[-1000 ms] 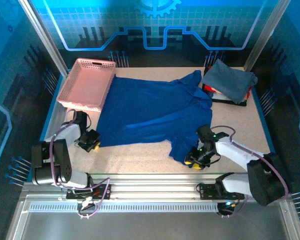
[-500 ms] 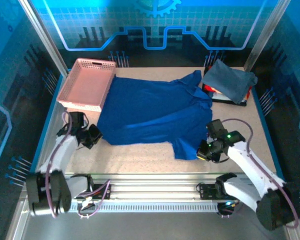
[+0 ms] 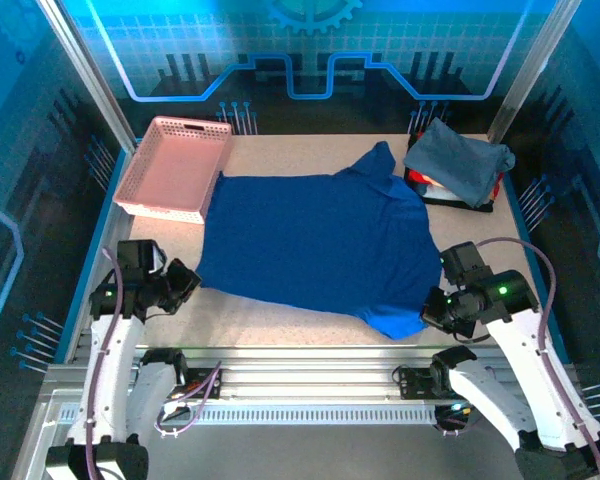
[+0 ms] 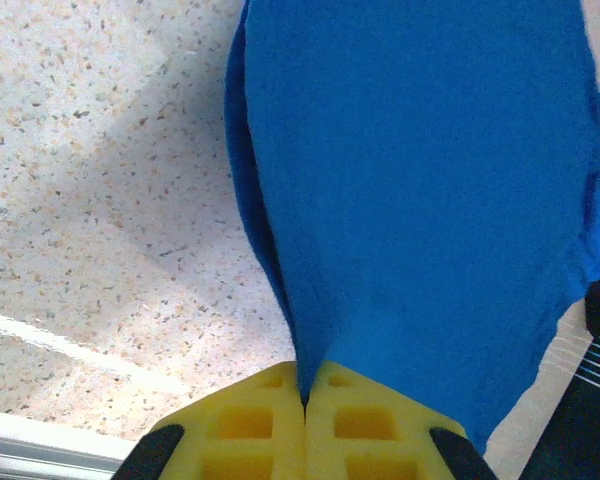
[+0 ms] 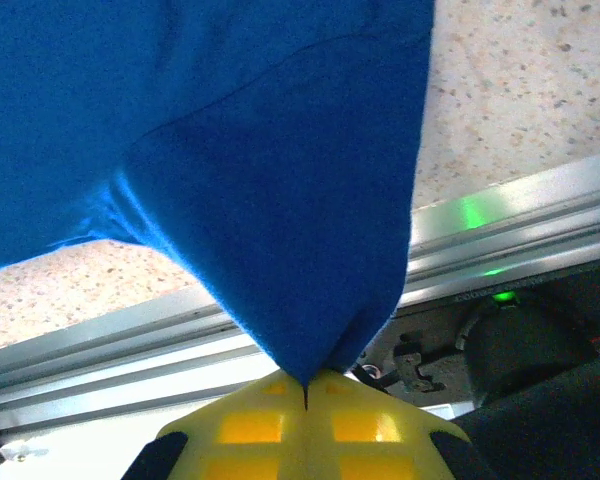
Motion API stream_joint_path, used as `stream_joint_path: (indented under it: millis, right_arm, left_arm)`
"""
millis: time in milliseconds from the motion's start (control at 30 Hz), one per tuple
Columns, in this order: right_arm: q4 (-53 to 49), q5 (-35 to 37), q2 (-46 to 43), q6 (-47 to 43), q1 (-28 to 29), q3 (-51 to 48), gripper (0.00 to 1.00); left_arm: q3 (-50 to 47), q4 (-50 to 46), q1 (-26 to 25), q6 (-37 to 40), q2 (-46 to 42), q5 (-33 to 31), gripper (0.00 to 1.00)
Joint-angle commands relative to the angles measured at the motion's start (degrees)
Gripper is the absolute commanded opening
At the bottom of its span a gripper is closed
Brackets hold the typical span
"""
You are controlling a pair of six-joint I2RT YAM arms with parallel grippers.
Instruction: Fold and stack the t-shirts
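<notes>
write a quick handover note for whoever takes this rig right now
The left hand is shut on the near left corner of the blue t-shirt.
The right hand is shut on its near right corner.
The blue t-shirt lies spread over the table, unfolded. The grey t-shirt sits loosely at far right on a red and black object. The pink basket is far left.
Done: blue shirt spread and gripped.
Left: fold it, deal with the grey one, stack both.

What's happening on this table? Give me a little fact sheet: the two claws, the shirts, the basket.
blue t-shirt: spread across the table, near corners lifted
left gripper: shut on its near left corner
right gripper: shut on its near right corner
grey t-shirt: bunched at the far right corner
pink basket: far left, beside the blue t-shirt
</notes>
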Motion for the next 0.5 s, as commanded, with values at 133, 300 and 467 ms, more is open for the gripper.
stream_joint_path:
  millis: [133,300,467]
  right_arm:
    - [9.31,-1.48,12.77,-9.06,-6.69,7.42,0.0]
    - [17.57,-3.74,32.21,-19.24,-14.45,17.51,0.0]
    - [21.25,-2.44,51.31,-25.43,-16.45,30.32,0.0]
  left_arm:
    - [4.35,6.17,-2.34,-1.74,8.56,-0.88,0.0]
    - [11.19,13.2,-3.47,1.62,24.67,-4.29,0.0]
    - [19.61,15.67,-3.51,6.6,41.03,-7.92,0.0]
